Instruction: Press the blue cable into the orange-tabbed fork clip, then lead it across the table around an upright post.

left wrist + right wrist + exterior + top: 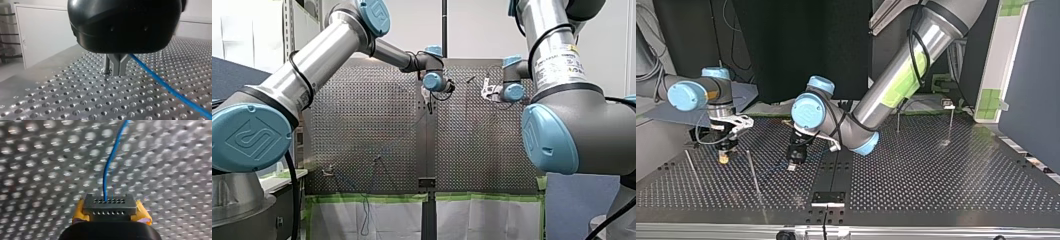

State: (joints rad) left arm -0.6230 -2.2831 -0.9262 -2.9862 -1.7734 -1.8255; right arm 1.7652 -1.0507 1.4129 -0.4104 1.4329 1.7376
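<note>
The right gripper [110, 206], with yellow pads, is clamped wide on a dark block at the end of the blue cable [107, 172], which runs straight ahead of it over the perforated table [37, 170]. The left gripper [119, 73] has its metal fingers drawn together, tips at the table. The cable passes just beside them, and whether it is nipped cannot be told. In the top view the right gripper lies at 9 o'clock of the left gripper, with an upright post [753, 172] between them.

Shiny perforated metal table [50, 100]; smooth, glossy blue cable [162, 83]; satin metal arm tubes [322, 55].
</note>
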